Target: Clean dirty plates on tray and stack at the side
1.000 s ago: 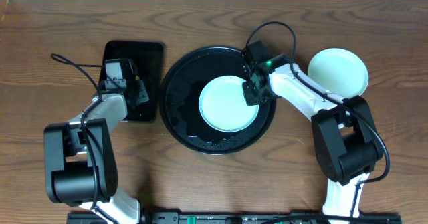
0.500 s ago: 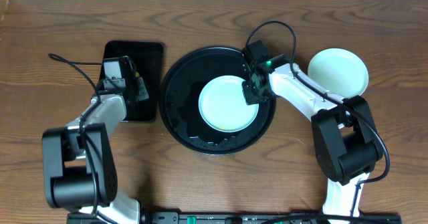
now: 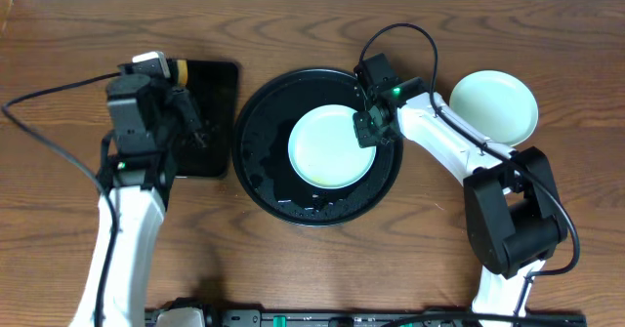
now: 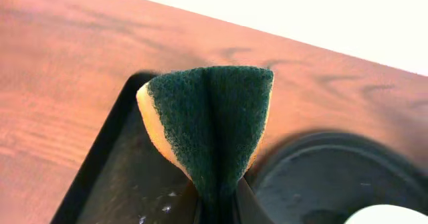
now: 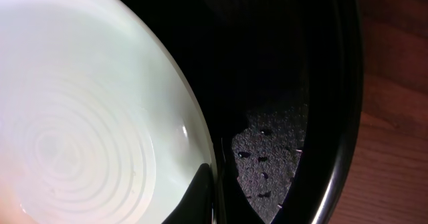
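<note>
A pale mint plate [image 3: 330, 149] lies in the large round black tray [image 3: 264, 161]. My right gripper [image 3: 365, 132] is shut on its right rim. In the right wrist view one dark finger [image 5: 198, 198] lies on the plate [image 5: 80, 117] and the other sits below the rim, over the tray [image 5: 334, 117]. A second mint plate [image 3: 494, 105] rests on the table at the right. My left gripper [image 3: 176, 83] is raised over the rectangular tray, shut on a folded green and yellow sponge [image 4: 210, 120].
A smaller rectangular black tray [image 3: 217, 102] lies left of the round tray, with water drops on it [image 4: 127, 190]. The round tray's floor is wet with specks [image 5: 267, 164]. Bare wooden table surrounds both trays.
My left arm has lifted off the rectangular tray with the sponge pinched in its jaws. The right gripper and the plate have barely moved.
</note>
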Action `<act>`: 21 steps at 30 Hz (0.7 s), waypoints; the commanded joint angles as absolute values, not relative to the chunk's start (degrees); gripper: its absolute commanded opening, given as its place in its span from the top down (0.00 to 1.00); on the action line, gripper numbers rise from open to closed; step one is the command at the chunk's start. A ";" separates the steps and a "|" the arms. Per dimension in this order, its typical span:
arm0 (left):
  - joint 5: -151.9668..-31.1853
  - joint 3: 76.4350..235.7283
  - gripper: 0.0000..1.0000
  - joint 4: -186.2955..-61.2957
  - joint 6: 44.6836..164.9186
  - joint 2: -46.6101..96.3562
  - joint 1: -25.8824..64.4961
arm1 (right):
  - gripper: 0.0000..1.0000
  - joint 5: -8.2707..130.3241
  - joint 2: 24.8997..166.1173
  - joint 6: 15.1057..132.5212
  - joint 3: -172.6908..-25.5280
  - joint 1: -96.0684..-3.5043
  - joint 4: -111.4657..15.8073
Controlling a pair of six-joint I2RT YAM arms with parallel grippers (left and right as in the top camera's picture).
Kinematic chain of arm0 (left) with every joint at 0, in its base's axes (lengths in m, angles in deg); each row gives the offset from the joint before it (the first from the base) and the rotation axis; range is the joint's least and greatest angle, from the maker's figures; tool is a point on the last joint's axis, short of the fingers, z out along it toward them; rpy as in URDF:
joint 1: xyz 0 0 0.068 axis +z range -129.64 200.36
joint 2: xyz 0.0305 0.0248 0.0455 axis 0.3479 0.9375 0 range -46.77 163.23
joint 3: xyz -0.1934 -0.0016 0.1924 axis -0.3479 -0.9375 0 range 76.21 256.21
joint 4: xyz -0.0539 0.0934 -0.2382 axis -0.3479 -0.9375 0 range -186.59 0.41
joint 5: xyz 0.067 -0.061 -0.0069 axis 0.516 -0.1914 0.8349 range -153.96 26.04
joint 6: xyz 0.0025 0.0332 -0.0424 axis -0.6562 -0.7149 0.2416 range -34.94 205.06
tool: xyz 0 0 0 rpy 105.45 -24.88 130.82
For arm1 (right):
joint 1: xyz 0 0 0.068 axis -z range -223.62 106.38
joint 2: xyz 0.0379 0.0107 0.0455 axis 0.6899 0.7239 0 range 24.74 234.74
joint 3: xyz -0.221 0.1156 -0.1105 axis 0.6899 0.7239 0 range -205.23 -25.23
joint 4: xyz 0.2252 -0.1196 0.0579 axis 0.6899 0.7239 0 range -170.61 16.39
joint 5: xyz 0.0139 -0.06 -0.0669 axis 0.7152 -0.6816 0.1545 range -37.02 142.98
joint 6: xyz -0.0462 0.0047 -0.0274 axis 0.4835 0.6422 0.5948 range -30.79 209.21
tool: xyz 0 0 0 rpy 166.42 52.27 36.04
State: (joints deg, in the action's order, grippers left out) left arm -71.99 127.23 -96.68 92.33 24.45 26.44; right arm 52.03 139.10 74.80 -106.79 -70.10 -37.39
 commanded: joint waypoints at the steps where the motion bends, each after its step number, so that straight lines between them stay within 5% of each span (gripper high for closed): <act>1: -76.30 127.21 0.92 -96.84 92.66 21.80 26.40 | 0.99 51.05 137.88 75.15 -106.81 -70.50 -37.57; 21: -66.90 127.06 0.92 -96.59 89.75 27.51 26.44 | 0.99 51.05 137.88 75.10 -106.81 -70.50 -37.55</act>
State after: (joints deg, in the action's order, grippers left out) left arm -70.05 127.23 -96.90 90.76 25.26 26.42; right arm 52.01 139.10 74.80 -106.79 -70.10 -37.44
